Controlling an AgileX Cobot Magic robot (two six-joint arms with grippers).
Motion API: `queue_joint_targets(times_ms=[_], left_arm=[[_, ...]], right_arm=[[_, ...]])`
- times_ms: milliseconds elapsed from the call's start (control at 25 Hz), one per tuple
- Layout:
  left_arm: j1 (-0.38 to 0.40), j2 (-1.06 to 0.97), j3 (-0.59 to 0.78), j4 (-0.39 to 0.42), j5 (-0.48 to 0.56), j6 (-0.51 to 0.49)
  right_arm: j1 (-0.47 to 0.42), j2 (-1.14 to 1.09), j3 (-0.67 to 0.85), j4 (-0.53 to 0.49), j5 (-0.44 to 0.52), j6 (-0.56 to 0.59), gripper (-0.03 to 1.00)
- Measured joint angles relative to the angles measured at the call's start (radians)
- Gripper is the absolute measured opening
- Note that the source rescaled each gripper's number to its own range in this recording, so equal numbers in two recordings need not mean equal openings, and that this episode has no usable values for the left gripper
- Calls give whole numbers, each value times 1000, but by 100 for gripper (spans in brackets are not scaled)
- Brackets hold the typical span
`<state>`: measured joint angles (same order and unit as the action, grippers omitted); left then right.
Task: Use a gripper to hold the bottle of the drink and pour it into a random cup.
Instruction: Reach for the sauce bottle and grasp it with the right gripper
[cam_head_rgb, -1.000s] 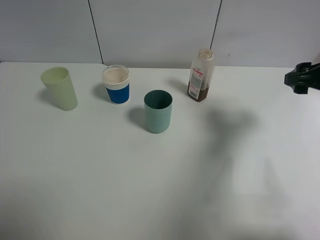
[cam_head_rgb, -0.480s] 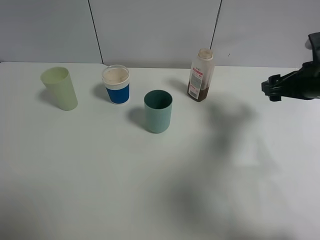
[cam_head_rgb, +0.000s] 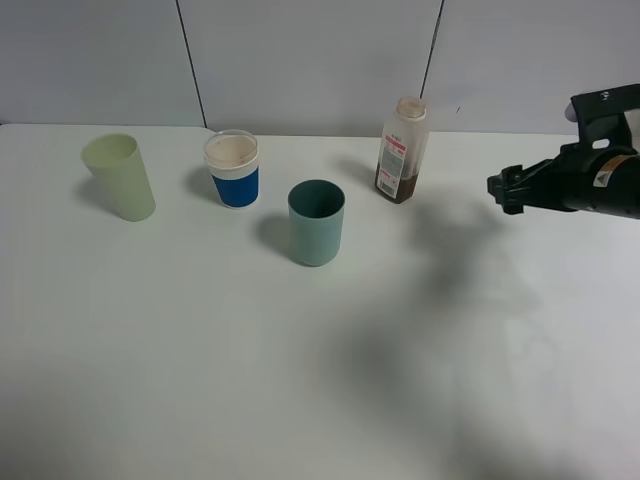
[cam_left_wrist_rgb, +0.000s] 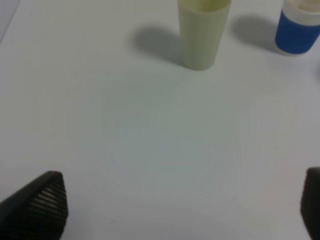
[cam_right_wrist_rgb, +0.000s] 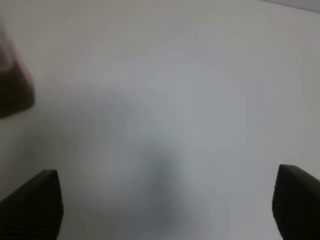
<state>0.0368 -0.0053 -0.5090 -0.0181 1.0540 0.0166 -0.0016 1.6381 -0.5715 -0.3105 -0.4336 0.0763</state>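
- The right gripper (cam_head_rgb: 503, 188) juts in from the right edge, pointing left, jaws wide apart and empty.
- The left gripper (cam_left_wrist_rgb: 177, 210) has its jaws wide too, holding nothing.

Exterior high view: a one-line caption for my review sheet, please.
Open right pincer hovers right of the upright bottle; teal cup, blue-and-white cup and pale green cup stand to its left.

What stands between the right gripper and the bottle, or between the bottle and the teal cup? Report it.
Nothing visible does. Only bare table lies between the open right gripper and the bottle, and between the bottle and the teal cup. The blue-and-white cup stands left of that path.
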Motion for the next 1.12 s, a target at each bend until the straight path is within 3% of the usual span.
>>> queue_joint_targets(times_ms=[240, 560, 800, 1120], left_arm=[[0, 0, 0, 0, 0, 0], [0, 0, 0, 0, 0, 0], [0, 0, 0, 0, 0, 0], [0, 0, 0, 0, 0, 0]], right_arm=[[0, 81, -1, -120, -166, 64, 84], [0, 219, -16, -127, -327, 16, 84], [0, 324, -88, -160, -383, -17, 84], [0, 431, -215, -357, -409, 110, 84]])
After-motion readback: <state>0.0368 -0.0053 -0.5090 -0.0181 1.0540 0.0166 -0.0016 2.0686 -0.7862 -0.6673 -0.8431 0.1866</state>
